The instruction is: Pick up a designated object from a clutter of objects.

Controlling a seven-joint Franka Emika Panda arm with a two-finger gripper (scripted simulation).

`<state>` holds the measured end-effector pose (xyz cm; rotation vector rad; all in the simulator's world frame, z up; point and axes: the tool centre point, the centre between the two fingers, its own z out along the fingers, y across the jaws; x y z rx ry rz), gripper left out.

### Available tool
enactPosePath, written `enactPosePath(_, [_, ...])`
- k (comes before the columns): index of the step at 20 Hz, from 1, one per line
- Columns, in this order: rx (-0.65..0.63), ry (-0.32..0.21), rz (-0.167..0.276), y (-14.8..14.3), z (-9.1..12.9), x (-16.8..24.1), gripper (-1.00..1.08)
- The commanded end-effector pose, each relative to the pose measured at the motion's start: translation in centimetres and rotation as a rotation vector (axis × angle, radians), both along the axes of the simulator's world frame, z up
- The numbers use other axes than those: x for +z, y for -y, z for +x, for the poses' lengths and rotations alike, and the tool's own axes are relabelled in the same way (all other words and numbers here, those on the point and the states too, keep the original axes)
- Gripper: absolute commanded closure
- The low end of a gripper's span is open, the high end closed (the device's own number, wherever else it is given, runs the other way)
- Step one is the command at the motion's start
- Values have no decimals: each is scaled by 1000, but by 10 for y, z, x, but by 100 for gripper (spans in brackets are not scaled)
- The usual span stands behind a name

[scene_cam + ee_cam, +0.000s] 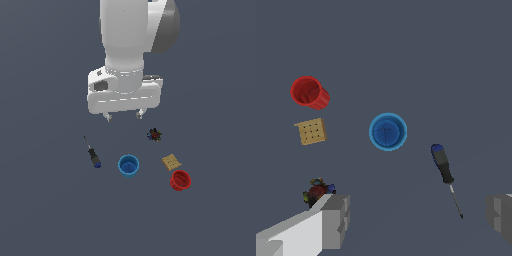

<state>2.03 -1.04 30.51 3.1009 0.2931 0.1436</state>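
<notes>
The designated object, a tiny dark lump (154,134) with red, blue and brownish specks, lies on the grey floor to the exterior view's right of my gripper (123,116). In the wrist view the lump (317,191) sits just beside one fingertip (336,220). My gripper (418,220) is open and empty, hovering above the floor with its fingers wide apart. The clutter is a blue cup (128,165), a red cup (180,180), a tan square cracker (171,161) and a black-handled screwdriver (93,155).
In the wrist view the blue cup (388,131) is central, the red cup (309,93) stands upright, the cracker (311,131) lies near it, and the screwdriver (445,175) lies near the other fingertip (500,217). The floor is plain dark grey.
</notes>
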Motion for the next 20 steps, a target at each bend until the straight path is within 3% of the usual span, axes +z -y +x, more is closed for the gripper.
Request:
enactPosePath(1, [82,-9,-11,-13,-3,-20,-92])
enactPosePath(10, [448,-45,-45,-69,-31,-101,-92])
enactPosePath(20, [856,-77,-53,-125,-84,-180,-92])
